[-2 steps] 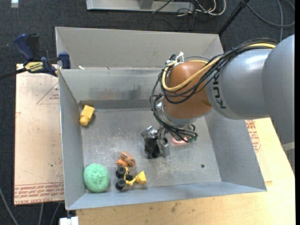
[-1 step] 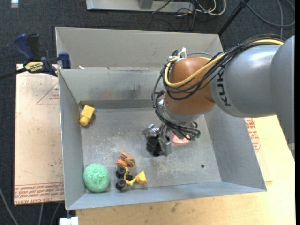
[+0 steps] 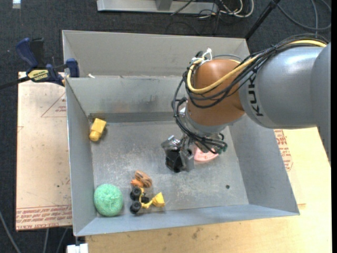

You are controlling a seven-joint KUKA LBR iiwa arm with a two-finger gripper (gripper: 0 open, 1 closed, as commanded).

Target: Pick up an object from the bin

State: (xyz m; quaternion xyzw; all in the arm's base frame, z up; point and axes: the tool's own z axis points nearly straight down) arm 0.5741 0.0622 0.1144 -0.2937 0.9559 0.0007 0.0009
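The grey metal bin [image 3: 131, 152] has sloping walls and a scuffed flat floor with a few small things scattered over it. The silver arm [image 3: 295, 88] comes in from the right and bends down into the right half of the bin. Its wrist wears a round orange cover [image 3: 216, 88] with yellow and black cables looped over it. Below the cover the dark gripper [image 3: 175, 162] is low over the floor near the bin's middle. Whether it is spread or pressed together cannot be told from this angle, and nothing can be seen pinched in it. The nearest thing is a flat pink piece [image 3: 204, 156], just beside the gripper on its right and partly hidden under the wrist and cables. A fuzzy green ball [image 3: 108, 199] sits well apart in the front left corner. A yellow block [image 3: 97, 129] lies by the left wall, further back. Near the front edge, right of the ball, is a small yellow toy with black wheels [image 3: 146, 201]. A tiny brown and orange thing [image 3: 141, 180] lies just behind the toy.
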